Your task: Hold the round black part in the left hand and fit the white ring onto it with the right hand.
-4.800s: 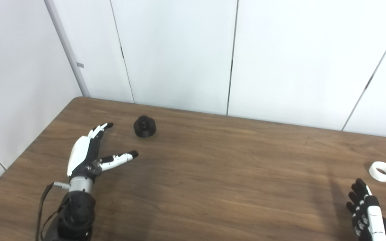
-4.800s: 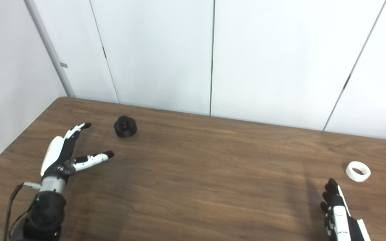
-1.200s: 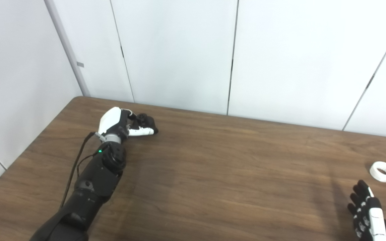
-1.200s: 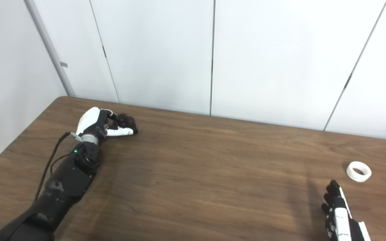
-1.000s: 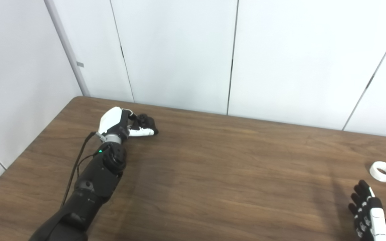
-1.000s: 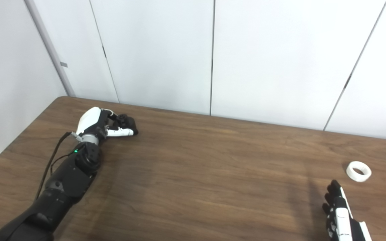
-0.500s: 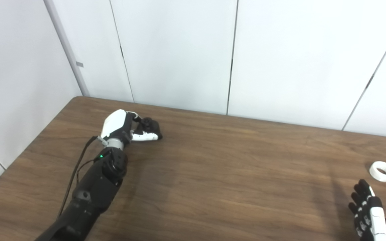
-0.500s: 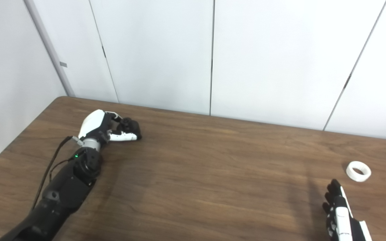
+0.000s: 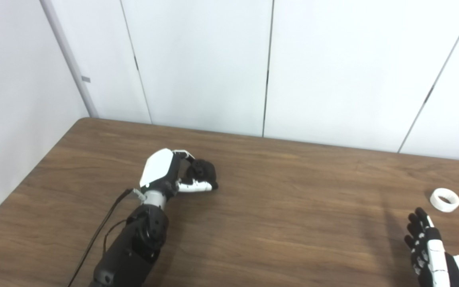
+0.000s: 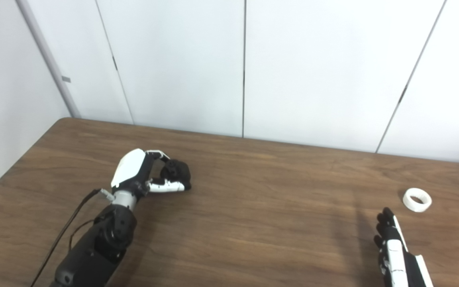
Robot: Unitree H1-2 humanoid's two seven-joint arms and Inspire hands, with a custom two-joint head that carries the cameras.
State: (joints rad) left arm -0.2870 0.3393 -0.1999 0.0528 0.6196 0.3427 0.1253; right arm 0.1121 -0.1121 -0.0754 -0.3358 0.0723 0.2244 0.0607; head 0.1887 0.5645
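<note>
My left hand (image 9: 169, 173) is shut on the round black part (image 9: 202, 172), with fingers over it and the thumb under it, left of the table's middle. It also shows in the right eye view (image 10: 175, 170). The white ring (image 9: 445, 200) lies flat on the table at the far right. My right hand (image 9: 428, 249) is open and empty, fingers pointing up, a short way in front of the ring and not touching it.
The brown wooden table (image 9: 285, 223) meets white wall panels (image 9: 197, 63) along its back edge. A black cable (image 9: 102, 231) runs along my left forearm.
My left hand closed on the black part and carried it right and toward me, away from the back left. The camera has shifted slightly. The right hand and the ring have barely moved.
</note>
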